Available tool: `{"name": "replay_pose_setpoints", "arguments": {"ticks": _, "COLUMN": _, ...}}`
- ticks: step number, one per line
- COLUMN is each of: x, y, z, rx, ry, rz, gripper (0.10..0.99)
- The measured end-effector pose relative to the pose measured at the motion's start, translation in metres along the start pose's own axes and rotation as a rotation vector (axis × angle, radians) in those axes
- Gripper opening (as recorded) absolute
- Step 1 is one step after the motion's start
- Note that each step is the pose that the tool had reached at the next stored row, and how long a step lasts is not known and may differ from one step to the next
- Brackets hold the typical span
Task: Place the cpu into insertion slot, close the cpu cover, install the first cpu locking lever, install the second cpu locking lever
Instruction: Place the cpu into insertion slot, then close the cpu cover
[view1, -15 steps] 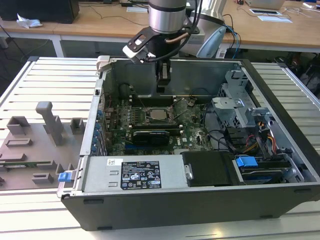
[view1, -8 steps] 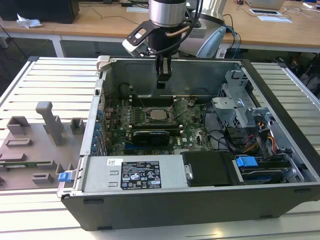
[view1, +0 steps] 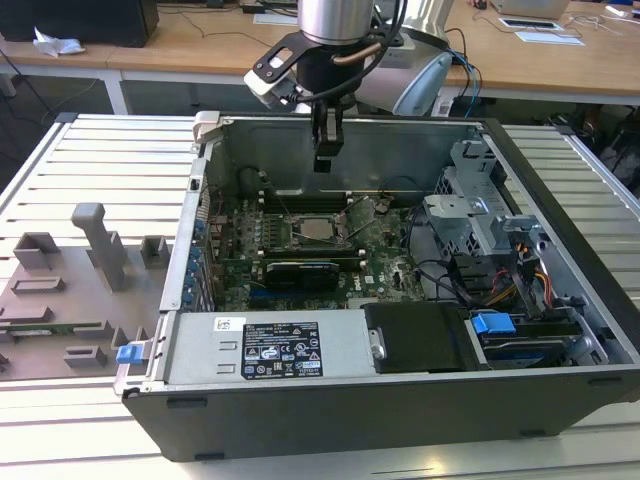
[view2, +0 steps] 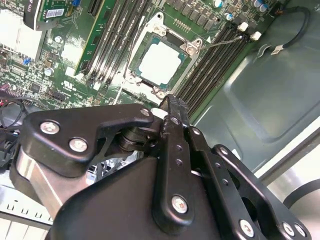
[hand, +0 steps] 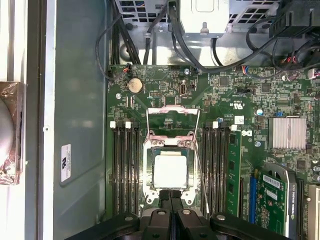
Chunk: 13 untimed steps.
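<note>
Claw (view1: 326, 158) hangs over the motherboard (view1: 385, 250), its fingers pressed together and gripping nothing. In the exterior view, the slatted table (view1: 100, 150) carries the open computer case (view1: 400, 150). Within the case, the cpu (hand: 170, 171) lies seated in the insertion slot (hand: 147, 172). The first wrist view shows the cpu cover (hand: 172, 111) raised just beside the slot.

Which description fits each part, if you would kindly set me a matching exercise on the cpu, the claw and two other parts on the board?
Things:
1. cpu
2. claw
3. coin cell
4. heat sink

Descriptions:
A. shut, holding nothing
B. finned silver block
C. lying in the insertion slot
D. round silver disc

Pairs: 1-C, 2-A, 3-D, 4-B
</note>
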<state>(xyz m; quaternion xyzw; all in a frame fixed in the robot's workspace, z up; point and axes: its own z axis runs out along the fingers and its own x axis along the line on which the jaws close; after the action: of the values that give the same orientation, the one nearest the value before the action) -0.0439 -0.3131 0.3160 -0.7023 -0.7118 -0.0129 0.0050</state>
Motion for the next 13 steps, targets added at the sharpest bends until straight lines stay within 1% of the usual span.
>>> {"name": "replay_pose_setpoints", "arguments": {"ticks": 9, "x": 0.0, "y": 0.0004, "z": -0.0003, "rx": 0.0, "ry": -0.0001, "rz": 0.0, "gripper": 0.106}}
{"name": "replay_pose_setpoints", "arguments": {"ticks": 12, "x": -0.0001, "y": 0.0041, "z": -0.0002, "rx": 0.0, "ry": -0.0001, "rz": 0.0, "gripper": 0.106}}
{"name": "replay_pose_setpoints", "arguments": {"ticks": 13, "x": -0.0001, "y": 0.0066, "z": -0.0002, "rx": 0.0, "ry": -0.0002, "rz": 0.0, "gripper": 0.106}}
